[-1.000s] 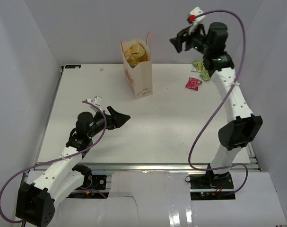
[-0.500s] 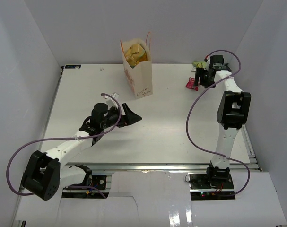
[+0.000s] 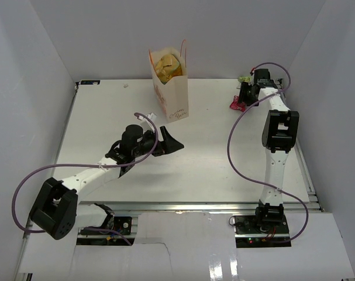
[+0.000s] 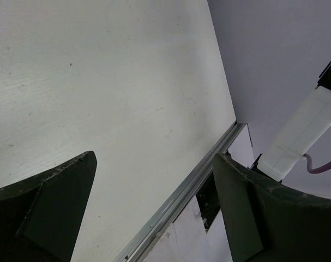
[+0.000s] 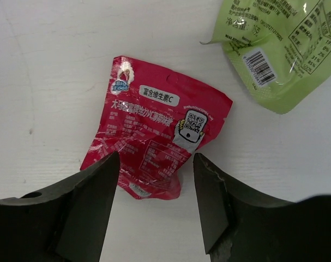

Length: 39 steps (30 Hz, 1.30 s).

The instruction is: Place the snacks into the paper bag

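A pink packet (image 5: 154, 128), a light green packet (image 5: 274, 49), a cream paper bag (image 3: 175, 96).

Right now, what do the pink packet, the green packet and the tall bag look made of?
The pink packet looks like glossy plastic film: wrinkles and glare. The green packet seems the same shiny film, creased with bright highlights. The bag looks like matte cream paper: crisp folds, no shine.

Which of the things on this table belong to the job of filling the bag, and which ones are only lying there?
Belong to the job: paper bag; chip bag inside it; pink packet; green packet; right pincer, open above the pink packet.

Only lying there: small white speck left of the bag, too small to identify; purple cables.
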Available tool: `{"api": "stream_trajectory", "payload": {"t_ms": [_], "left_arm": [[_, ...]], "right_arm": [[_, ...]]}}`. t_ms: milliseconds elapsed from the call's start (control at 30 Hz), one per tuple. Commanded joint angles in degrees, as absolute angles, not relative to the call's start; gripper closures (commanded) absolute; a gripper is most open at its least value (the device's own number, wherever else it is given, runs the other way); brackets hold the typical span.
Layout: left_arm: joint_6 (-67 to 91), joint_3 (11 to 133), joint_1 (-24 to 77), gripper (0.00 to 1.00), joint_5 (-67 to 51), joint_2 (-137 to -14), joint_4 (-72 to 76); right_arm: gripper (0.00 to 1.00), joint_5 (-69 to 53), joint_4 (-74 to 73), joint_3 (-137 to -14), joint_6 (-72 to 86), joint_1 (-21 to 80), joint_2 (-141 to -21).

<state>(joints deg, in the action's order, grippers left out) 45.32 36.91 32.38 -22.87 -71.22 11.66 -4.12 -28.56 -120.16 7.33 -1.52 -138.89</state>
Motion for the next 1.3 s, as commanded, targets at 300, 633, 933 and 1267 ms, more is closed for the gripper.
{"api": "stream_trajectory", "payload": {"t_ms": [300, 633, 933, 1267], "left_arm": [[46.8, 43.4, 33.0, 0.02, -22.2, -75.5, 13.2], [50.2, 49.1, 33.0, 0.02, -21.0, -81.8, 14.5], [57.1, 56.9, 33.2, 0.13, -25.0, -95.2, 17.1], [60.7, 63.0, 35.3, 0.22, -27.5, -103.4, 17.8]], "right_arm": [[0.67, -7.7, -26.4, -121.1, 9.7, -2.1, -141.2], [0.92, -36.6, -24.7, -107.7, -0.6, -6.4, -130.2], [0.92, -57.7, -20.3, -73.6, -17.0, -4.1, -104.5], [0.92, -57.9, -21.1, -66.9, -18.3, 7.5, -96.1]]}}
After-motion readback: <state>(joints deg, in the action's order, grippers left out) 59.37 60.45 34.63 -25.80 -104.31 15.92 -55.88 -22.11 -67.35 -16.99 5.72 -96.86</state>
